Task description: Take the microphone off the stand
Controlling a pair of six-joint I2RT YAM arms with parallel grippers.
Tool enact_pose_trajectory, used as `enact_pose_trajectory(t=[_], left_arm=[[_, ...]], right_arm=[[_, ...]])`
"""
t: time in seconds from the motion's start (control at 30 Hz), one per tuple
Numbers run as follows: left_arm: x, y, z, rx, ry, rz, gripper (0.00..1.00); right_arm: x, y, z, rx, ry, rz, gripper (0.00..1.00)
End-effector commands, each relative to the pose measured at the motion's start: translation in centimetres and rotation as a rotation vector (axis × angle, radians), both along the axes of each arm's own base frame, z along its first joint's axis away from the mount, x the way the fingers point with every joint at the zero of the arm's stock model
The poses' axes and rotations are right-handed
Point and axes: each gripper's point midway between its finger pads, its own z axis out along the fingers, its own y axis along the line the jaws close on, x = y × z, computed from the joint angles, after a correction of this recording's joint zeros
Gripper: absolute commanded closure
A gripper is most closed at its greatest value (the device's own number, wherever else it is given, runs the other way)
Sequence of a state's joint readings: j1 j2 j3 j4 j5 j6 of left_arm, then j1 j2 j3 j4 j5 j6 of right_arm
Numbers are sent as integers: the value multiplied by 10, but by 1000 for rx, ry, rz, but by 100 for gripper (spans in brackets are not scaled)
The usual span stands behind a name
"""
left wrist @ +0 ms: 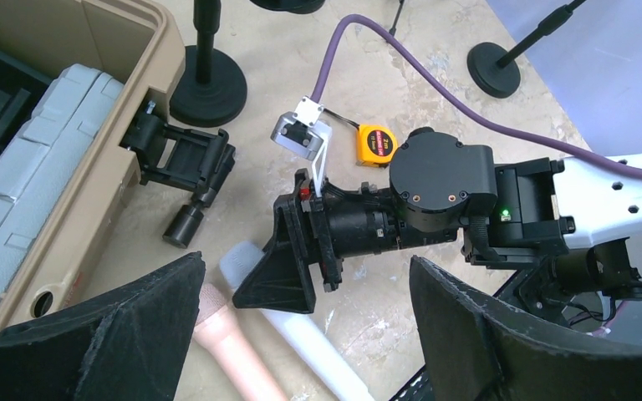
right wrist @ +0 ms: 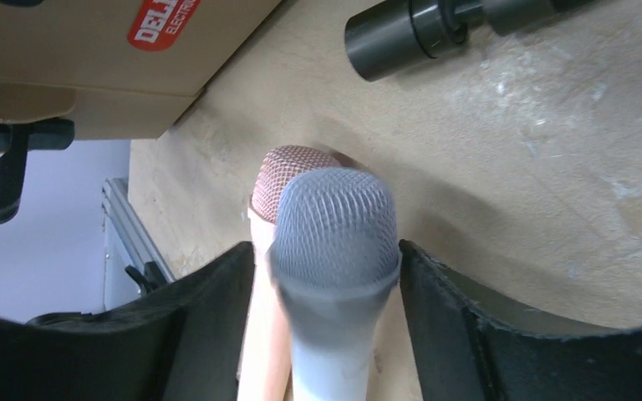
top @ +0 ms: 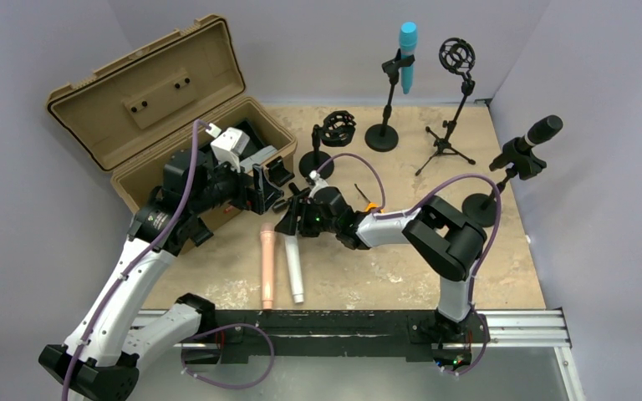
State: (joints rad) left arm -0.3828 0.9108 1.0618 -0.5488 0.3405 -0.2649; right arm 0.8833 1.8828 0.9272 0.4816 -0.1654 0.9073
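Observation:
A white microphone (top: 292, 267) lies flat on the table beside a pink microphone (top: 266, 263). My right gripper (top: 288, 224) is low over the white one's mesh head (right wrist: 334, 225). Its jaws straddle the head: the right finger touches it and a small gap shows on the left, so the gripper is open. The pink head (right wrist: 288, 167) lies just behind. My left gripper (left wrist: 305, 334) is open and empty. It hovers above both microphones (left wrist: 318, 342) next to the case. A blue microphone (top: 407, 54) and a black one (top: 542, 132) sit in stands at the back and right.
An open tan case (top: 159, 92) stands at the left. A black clip holder (left wrist: 188, 163) lies at its front wall. A yellow tape measure (left wrist: 376, 142) lies by the right arm. Two stands with shock mounts (top: 456, 57) (top: 337, 127) stand at the back.

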Motion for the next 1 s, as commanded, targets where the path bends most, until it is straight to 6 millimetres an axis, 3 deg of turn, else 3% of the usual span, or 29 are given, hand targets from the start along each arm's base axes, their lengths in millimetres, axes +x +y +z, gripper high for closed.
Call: enact_pose_trajectory(t=[0.0,0.2,0.37,0.47,0.73,0.97], left_arm=[[1,-2,17,2,-61,-18,11],[0,-2,18,0,-65,-21,11],[-1,-2,19,-2,-66,-24,11],[-1,-3,19,-7,-66,-29,11],[-3,-5,20,-10,-65,-36,11],[-4,-6,22,-11,-71,-41,11]], right_arm=[[17,-2,42,28,-106,-59,34],[21,-24,62,-36,-160,-118,24],[41,-69,86,-121,-238,-315,24],[64,-114,96,-177,-262,-467,25],[139,-258,124,-317,-342,-896,26],[181,-352,154,-417,-331,-1323,19]])
